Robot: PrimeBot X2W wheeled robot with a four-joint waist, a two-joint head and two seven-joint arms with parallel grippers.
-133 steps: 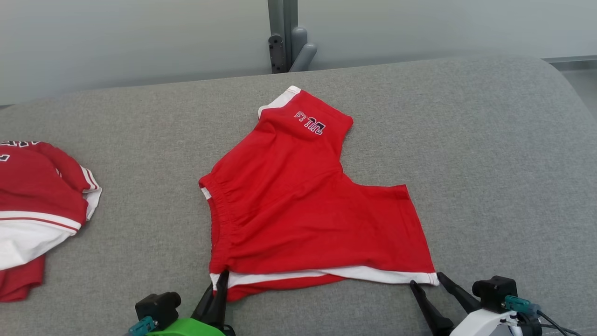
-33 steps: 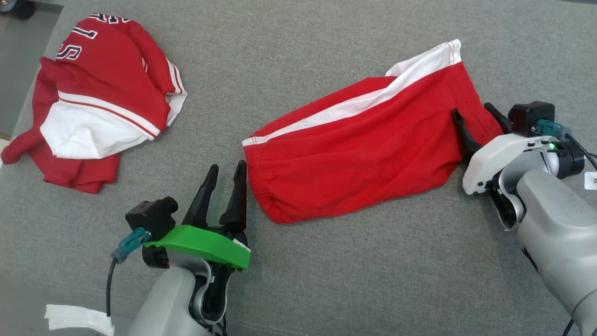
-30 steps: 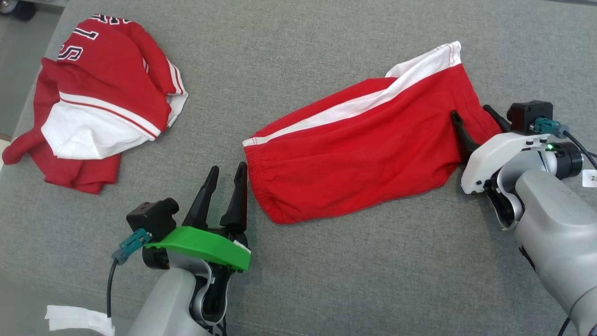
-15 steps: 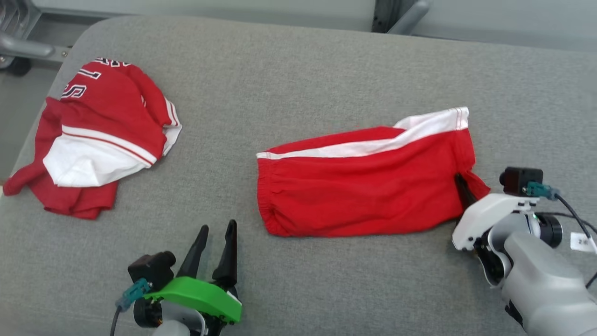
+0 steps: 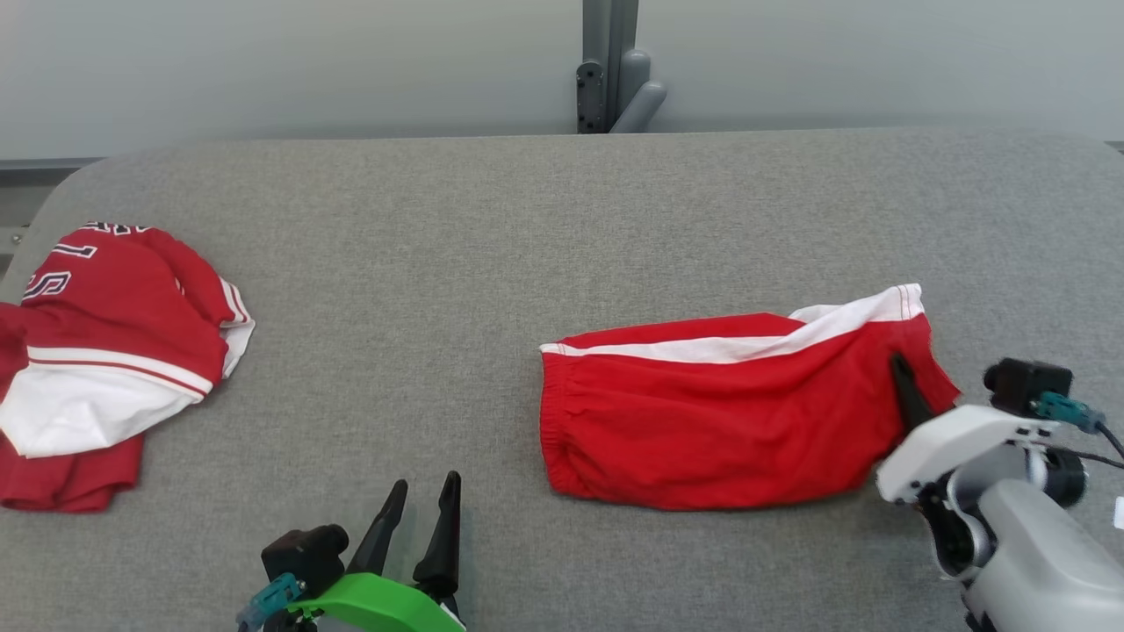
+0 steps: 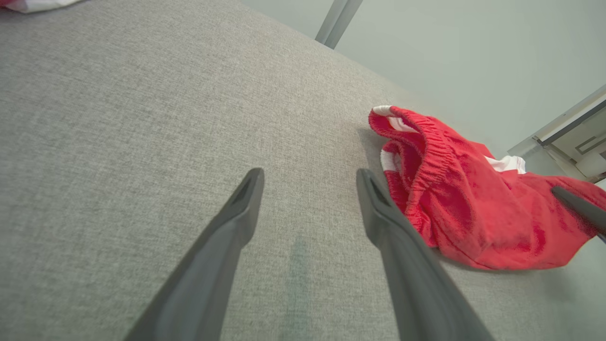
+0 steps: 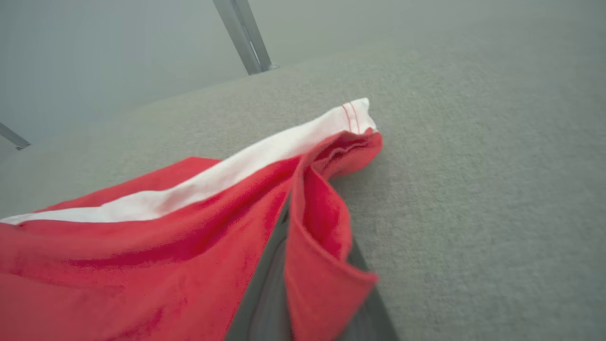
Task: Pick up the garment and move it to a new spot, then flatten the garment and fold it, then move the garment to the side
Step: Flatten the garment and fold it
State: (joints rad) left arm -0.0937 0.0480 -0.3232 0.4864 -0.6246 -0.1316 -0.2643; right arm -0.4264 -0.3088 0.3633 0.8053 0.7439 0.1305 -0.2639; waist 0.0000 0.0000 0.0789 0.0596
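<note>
Clamping the three-o'clock hem of the folded red white-striped shorts (image 5: pixel 720 421), the right gripper (image 5: pixel 910 392) can drag them aside; the left gripper (image 5: pixel 420 520) hangs open.

Even, diffuse light is cast; shadows are rendered faint. Right wrist view: garment (image 7: pixel 142 246) is blurred, background hazed.

Open grey cushion (image 5: pixel 395 351) between red shorts (image 5: pixel 720 430) and crumpled jersey (image 5: pixel 114 342)

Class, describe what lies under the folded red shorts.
Grey cushion lies beneath the shorts. The right gripper pinches their right edge, and its other finger is covered by cloth.
</note>
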